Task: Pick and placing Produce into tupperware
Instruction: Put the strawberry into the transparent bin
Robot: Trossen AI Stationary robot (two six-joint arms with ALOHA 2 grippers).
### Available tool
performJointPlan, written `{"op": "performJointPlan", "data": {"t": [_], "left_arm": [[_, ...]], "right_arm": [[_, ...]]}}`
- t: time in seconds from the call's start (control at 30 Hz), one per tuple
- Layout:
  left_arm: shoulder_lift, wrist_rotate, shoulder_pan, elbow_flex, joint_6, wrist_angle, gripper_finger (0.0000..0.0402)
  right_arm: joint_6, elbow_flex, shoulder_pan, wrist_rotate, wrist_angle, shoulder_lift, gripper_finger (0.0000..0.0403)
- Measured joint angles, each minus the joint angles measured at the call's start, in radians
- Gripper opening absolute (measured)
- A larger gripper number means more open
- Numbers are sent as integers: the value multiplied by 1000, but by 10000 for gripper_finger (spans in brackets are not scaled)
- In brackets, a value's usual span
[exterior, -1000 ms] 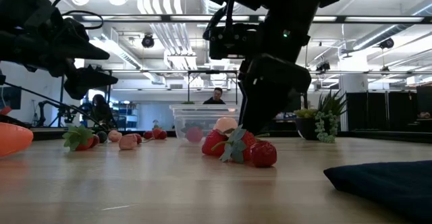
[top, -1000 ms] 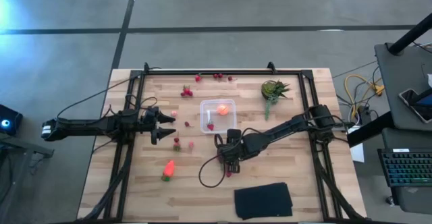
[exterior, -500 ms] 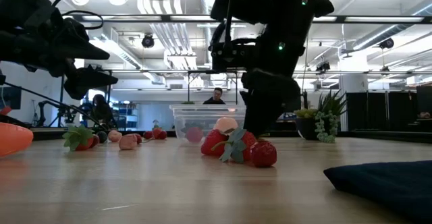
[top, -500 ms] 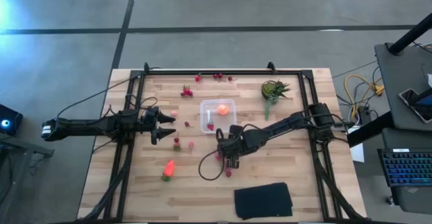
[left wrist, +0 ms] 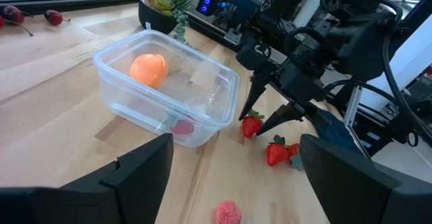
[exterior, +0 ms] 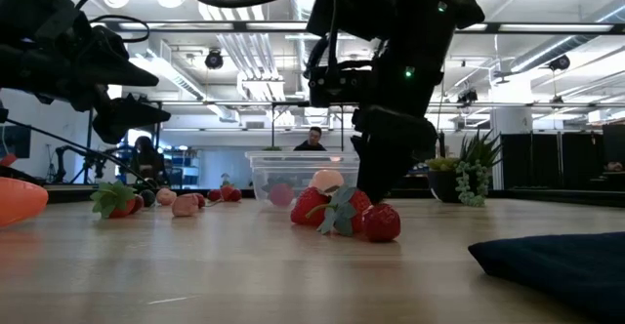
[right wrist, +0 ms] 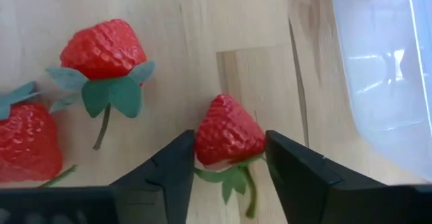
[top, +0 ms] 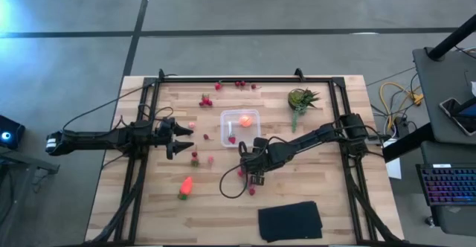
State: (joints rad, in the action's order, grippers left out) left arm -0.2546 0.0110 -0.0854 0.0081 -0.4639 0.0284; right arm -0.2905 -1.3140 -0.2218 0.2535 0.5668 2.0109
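The right gripper (right wrist: 226,166) had come down and inched toward the clear tupperware (top: 240,128) over the last second, its fingers drawing in around a single strawberry (right wrist: 228,133) on the desk (top: 327,202). In the right wrist view the berry sat squarely between the two fingers (right wrist: 169,170), which flanked it closely on both sides; whether they had pinched it yet could not be told, since the closing looked unfinished and the berry lay on the wood. That suggested the grasp was in progress, with the lift and the carry to the box yet to come.

The right arm reached from the desk's right edge across to the middle, wrist bent so the gripper pointed steeply down just on the near side of the tupperware. Two more strawberries (right wrist: 101,48) lay just beside the chosen one, and a tight closing might nudge them.

The left gripper (top: 178,138) waited over the left part of the desk, fingers spread wide and holding nothing, aimed toward the box.

The tupperware stood in the middle of the desk, a little toward the far side, already holding a round orange fruit (left wrist: 148,69) and a red piece at its floor. More small red pieces (top: 206,99) were scattered near the far edge and left of the box, and an orange carrot-like piece (top: 186,186) lay near-left. A spiky green plant (top: 301,98) stood far right and a black cloth (top: 290,221) near right.
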Motion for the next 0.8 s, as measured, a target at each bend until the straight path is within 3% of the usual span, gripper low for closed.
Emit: {"op": "performJointPlan", "data": {"t": [0.4,0.53,0.67,0.8], "left_arm": [[0,0,0,0,0,0,306],[0,0,0,0,0,0,306],[1,0,0,0,0,0,306],[0,0,0,0,0,0,306]], "right_arm": [[2,-75,0,3,13,-49,103],[-19,-112,11,80,33,-117,102],[-24,-151,77,122,61,-155,109],[-51,-175,189,98,103,-146,117]]}}
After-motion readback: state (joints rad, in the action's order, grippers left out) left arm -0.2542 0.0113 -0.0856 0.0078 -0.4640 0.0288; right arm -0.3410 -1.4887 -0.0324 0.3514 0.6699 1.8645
